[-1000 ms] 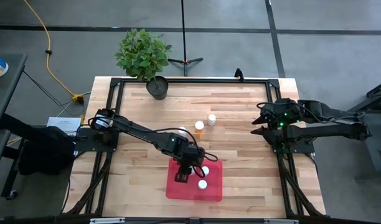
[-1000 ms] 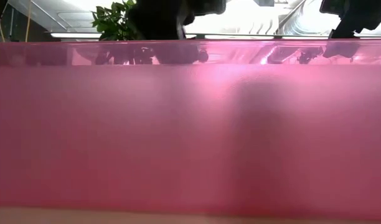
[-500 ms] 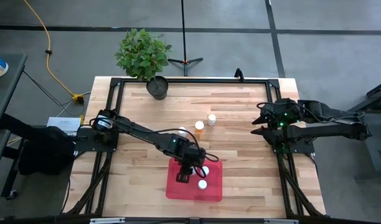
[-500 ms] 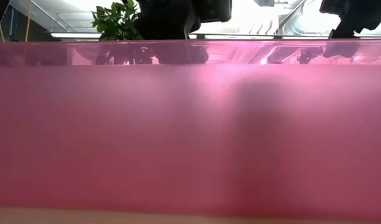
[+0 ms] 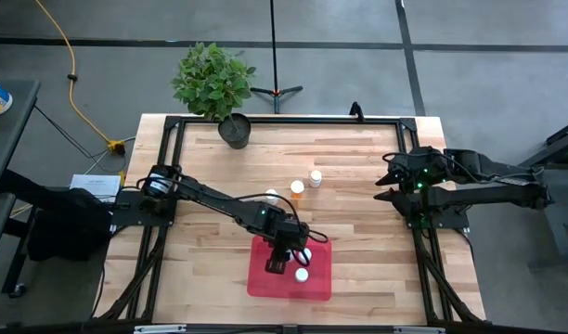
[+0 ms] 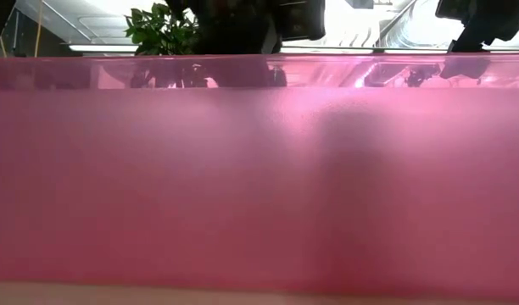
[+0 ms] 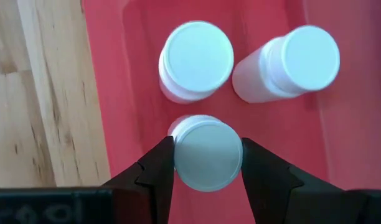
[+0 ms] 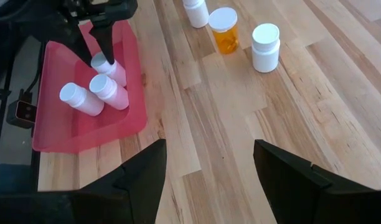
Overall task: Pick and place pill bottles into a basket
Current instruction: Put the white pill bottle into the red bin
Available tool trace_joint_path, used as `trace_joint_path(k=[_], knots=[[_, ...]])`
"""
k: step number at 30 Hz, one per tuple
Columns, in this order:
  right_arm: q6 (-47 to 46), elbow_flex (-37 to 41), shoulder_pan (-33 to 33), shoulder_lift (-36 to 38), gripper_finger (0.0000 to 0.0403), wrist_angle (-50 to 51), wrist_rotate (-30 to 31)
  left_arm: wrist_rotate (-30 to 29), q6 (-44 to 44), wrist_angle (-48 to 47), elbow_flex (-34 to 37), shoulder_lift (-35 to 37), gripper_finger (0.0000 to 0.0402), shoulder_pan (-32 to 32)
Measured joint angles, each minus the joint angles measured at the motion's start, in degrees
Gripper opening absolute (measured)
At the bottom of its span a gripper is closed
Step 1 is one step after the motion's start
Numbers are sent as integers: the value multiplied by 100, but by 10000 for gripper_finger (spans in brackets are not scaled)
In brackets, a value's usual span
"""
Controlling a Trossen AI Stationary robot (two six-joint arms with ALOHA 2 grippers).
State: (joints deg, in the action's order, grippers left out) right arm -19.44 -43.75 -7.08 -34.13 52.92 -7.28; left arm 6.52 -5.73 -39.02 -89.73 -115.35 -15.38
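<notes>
While basket (image 7: 116,74) holds bottles (image 7: 196,61) — left claw (image 7: 208,163) grips one

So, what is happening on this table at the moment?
The left pincer is over the red tray, its fingers around a white pill bottle. Two more white bottles already sit in the tray. Three bottles wait on the wooden table. The right pincer waits open at the table's right edge.

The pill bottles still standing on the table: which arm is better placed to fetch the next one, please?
Probably the right: its open gripper faces the amber bottle and white bottles, while the left gripper is over the red tray, around a bottle.
</notes>
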Motion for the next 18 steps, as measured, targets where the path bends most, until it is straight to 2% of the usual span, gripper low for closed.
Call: trace_joint_path(k=[6,9,13,18], knots=[[-7,0,-1,2,232,33,-18,-240,29,6,17,-28,271,0],[-4,0,-1,2,232,74,-21,-335,68,16,15,-28,295,0],[-4,0,-1,2,232,105,-21,-328,80,12,15,-28,306,0],[-3,0,0,2,232,131,-21,-328,82,-153,-63,-28,301,-1]])
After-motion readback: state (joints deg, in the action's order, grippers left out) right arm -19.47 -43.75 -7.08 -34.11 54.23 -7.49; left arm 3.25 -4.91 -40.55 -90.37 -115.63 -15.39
